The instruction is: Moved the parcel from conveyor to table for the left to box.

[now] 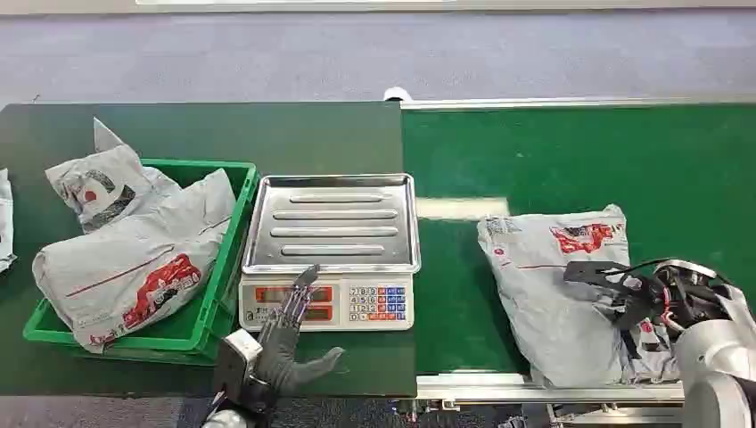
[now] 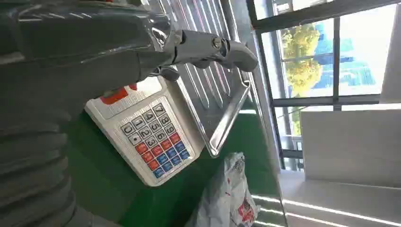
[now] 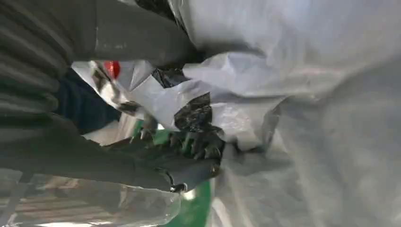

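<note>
Right hand (image 1: 637, 299) on parcel (image 1: 548, 285), belt edge

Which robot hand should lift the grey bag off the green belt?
The right robot hand. It is already on the grey plastic parcel bag lying on the green conveyor belt. The left robot hand is open, by the silver weighing scale.

A parcel-sorting station in a logistics setting: a green conveyor belt (image 1: 579, 152) runs beside a dark worktop (image 1: 178, 134) carrying a weighing scale (image 1: 330, 254) and a green crate (image 1: 209, 294) of grey courier bags (image 1: 134, 267), with large windows (image 2: 331, 52) nearby.
</note>
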You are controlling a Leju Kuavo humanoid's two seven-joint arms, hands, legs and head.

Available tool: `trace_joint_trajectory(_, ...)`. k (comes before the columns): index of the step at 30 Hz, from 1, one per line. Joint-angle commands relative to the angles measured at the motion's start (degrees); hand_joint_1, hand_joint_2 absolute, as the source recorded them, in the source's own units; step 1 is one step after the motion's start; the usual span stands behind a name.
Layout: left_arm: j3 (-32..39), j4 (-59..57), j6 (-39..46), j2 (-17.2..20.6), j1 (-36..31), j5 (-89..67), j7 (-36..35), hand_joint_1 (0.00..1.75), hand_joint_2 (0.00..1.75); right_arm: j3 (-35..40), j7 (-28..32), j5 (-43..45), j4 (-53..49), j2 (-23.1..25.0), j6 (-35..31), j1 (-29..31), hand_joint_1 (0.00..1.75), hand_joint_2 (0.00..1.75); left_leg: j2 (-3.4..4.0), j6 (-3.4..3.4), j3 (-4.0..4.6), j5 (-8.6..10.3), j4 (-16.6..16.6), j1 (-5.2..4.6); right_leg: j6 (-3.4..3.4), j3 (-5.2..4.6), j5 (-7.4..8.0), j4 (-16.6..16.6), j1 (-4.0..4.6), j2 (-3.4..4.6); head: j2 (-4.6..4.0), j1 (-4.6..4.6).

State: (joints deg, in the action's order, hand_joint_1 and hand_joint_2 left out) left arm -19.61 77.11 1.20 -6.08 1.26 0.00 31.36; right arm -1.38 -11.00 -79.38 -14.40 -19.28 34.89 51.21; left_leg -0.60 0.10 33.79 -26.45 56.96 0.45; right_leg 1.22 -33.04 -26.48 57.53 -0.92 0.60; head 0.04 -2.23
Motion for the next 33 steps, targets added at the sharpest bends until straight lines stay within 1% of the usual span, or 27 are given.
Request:
trace_joint_trajectory(1,2.3,1.1,1.0,-0.4,0.8,0.8,1.5,0.00,1.75,2.8,2.4,0.1,2.6,2.4,-2.0,1.4,1.75,1.75,0.14,-0.02,-0.11,-0.02,-0.1,0.01,-0.07,0.08,0.02,-0.1,0.03,0.06,0.00,0.00)
trace_joint_trajectory(4,2.3,1.1,1.0,-0.4,0.8,0.8,1.5,0.00,1.75,2.8,2.4,0.1,2.6,2.4,-2.0,1.4,1.75,1.75,0.20,-0.02,-0.10,-0.04,0.0,0.01,-0.07,0.06,0.02,-0.1,0.03,0.10,0.00,0.00)
trace_joint_trajectory(8,2.3,1.1,1.0,-0.4,0.8,0.8,1.5,0.00,1.75,2.8,2.4,0.1,2.6,2.4,-2.0,1.4,1.75,1.75,0.10,-0.01,-0.07,-0.02,0.0,0.00,-0.05,0.05,0.01,0.0,0.02,0.03,0.00,0.00)
trace_joint_trajectory(12,3.9,4.2,3.4,-0.9,1.6,2.2,4.5,0.00,1.75,3.1,4.3,0.6,2.1,2.4,-4.8,1.5,1.75,1.75,0.13,-0.01,-0.08,-0.03,0.0,0.00,-0.07,0.06,0.00,0.0,0.02,0.03,0.00,0.00)
trace_joint_trajectory(14,4.6,6.2,4.4,-0.3,2.7,3.7,4.7,0.00,1.75,1.7,6.2,2.6,1.3,2.9,-10.8,2.0,1.75,1.75,0.17,-0.02,-0.08,-0.04,0.0,0.00,-0.08,0.04,0.00,0.0,0.02,0.05,0.00,0.00)
trace_joint_trajectory(15,4.9,7.1,5.2,0.0,3.4,4.6,4.9,0.00,1.75,0.4,6.9,4.1,1.1,3.3,-15.2,2.6,1.75,1.75,0.14,-0.01,-0.05,-0.03,0.0,0.01,-0.06,0.03,0.01,0.0,0.02,0.06,0.00,0.02)
trace_joint_trajectory(16,5.2,8.6,6.5,0.3,4.9,5.8,5.5,0.00,1.75,-1.6,8.1,6.6,0.4,4.0,-21.8,3.5,1.75,1.75,0.28,-0.02,-0.08,-0.06,0.0,-0.01,-0.09,0.01,0.02,0.0,0.01,0.18,0.00,0.00)
trace_joint_trajectory(17,5.2,9.7,7.3,0.5,5.8,6.8,6.0,0.00,1.75,-3.0,9.6,8.6,-0.1,4.5,-26.1,4.2,1.75,1.75,0.23,-0.02,-0.05,-0.05,0.0,-0.01,-0.06,0.00,0.01,0.0,0.00,0.15,0.00,0.02)
trace_joint_trajectory(18,5.0,10.4,8.3,0.6,6.5,7.4,6.9,0.00,1.75,-3.9,12.7,10.4,-1.1,5.0,-31.7,4.7,1.75,1.75,0.41,-0.02,-0.07,-0.09,0.0,-0.04,-0.08,-0.06,0.01,0.0,-0.02,0.30,0.00,0.00)
trace_joint_trajectory(19,4.7,10.8,9.2,0.8,6.9,7.8,7.7,0.00,1.75,-5.3,15.5,12.7,-1.4,5.5,-35.7,5.4,1.75,1.75,0.49,-0.03,-0.09,-0.09,0.0,-0.03,-0.10,-0.05,0.03,0.0,-0.01,0.34,0.00,-0.02)
trace_joint_trajectory(20,4.6,11.0,9.6,0.7,6.9,8.8,8.4,0.00,1.75,-6.7,20.6,15.1,-2.9,5.8,-41.1,5.6,1.75,1.75,0.56,-0.03,-0.07,-0.13,0.0,-0.07,-0.10,-0.11,0.00,0.1,-0.04,0.42,0.00,0.02)
trace_joint_trajectory(21,4.4,10.9,10.3,0.7,6.8,8.8,8.6,0.00,1.75,-8.3,24.7,18.1,-4.1,6.1,-44.3,5.3,1.75,1.75,0.44,-0.02,-0.02,-0.08,0.0,-0.06,-0.09,-0.12,0.01,0.1,-0.04,0.31,0.00,-0.02)
trace_joint_trajectory(22,4.1,11.5,11.9,0.5,6.3,7.9,8.6,0.00,1.75,-8.2,30.2,20.6,-6.1,6.1,-48.3,4.2,1.75,1.75,0.52,-0.02,-0.02,-0.12,0.0,-0.07,-0.11,-0.13,0.00,0.1,-0.05,0.38,0.00,0.02)
trace_joint_trajectory(23,4.1,11.3,11.8,0.2,6.0,8.5,8.6,0.00,1.75,-8.7,34.0,23.0,-7.1,6.3,-50.7,3.4,1.75,1.75,0.31,-0.02,0.03,-0.05,0.0,-0.05,-0.06,-0.13,0.01,0.1,-0.04,0.21,0.00,-0.04)
trace_joint_trajectory(24,3.8,10.9,11.8,0.2,5.7,8.3,8.6,0.00,1.75,-8.5,37.3,24.5,-8.6,6.5,-52.7,2.3,1.75,1.75,0.23,-0.02,0.00,-0.04,0.0,-0.04,-0.08,-0.09,-0.01,0.1,-0.03,0.13,0.00,0.02)
trace_joint_trajectory(26,3.0,9.2,11.2,0.6,4.9,8.7,8.6,0.00,1.75,-8.0,44.5,31.0,-12.6,7.3,-54.7,-0.7,1.75,1.75,0.14,-0.03,-0.04,-0.03,0.0,0.01,-0.09,0.01,0.00,0.0,0.03,0.00,0.00,0.02)
trace_joint_trajectory(27,3.0,9.0,11.0,0.5,4.8,8.7,8.6,0.00,1.75,-8.1,46.8,33.8,-14.8,7.9,-55.5,-2.0,1.75,1.75,0.05,-0.02,-0.07,-0.01,-0.1,0.02,-0.06,0.06,0.00,-0.1,0.03,-0.10,0.00,0.00)
trace_joint_trajectory(29,3.3,8.7,9.7,0.1,4.7,8.7,8.6,0.00,1.75,-5.4,50.3,41.3,-21.2,8.7,-56.8,-5.2,1.75,1.75,0.14,-0.02,-0.17,-0.02,-0.2,0.04,-0.09,0.16,0.02,-0.2,0.05,-0.06,0.00,0.02)
trace_joint_trajectory(30,3.3,8.6,9.3,-0.1,4.6,8.7,8.6,0.00,1.75,-4.2,51.0,44.1,-24.7,9.1,-57.3,-6.6,1.75,1.75,0.14,-0.02,-0.19,-0.02,-0.2,0.04,-0.10,0.19,0.02,-0.2,0.06,-0.07,0.00,0.00)
trace_joint_trajectory(31,3.3,8.1,8.9,-0.1,4.2,8.8,8.6,0.00,1.75,-1.2,50.9,47.7,-30.0,9.5,-58.3,-8.9,1.75,1.75,0.13,-0.02,-0.11,-0.01,-0.1,0.03,-0.08,0.10,0.02,-0.1,0.04,-0.05,-0.02,0.04)
trace_joint_trajectory(32,3.3,7.9,8.9,-0.1,3.9,8.9,8.6,0.00,1.75,0.2,49.5,48.4,-32.0,9.6,-58.7,-9.8,1.75,1.75,0.17,-0.02,-0.11,-0.02,-0.1,0.01,-0.09,0.08,0.02,-0.1,0.03,-0.02,0.00,0.00)
trace_joint_trajectory(33,3.2,7.6,8.8,0.0,3.7,9.0,8.6,0.00,1.75,0.6,49.7,49.3,-33.5,10.0,-58.8,-10.4,1.75,1.75,0.11,-0.02,-0.02,-0.01,-0.1,0.01,-0.06,0.01,0.00,0.0,0.01,-0.06,0.00,0.02)
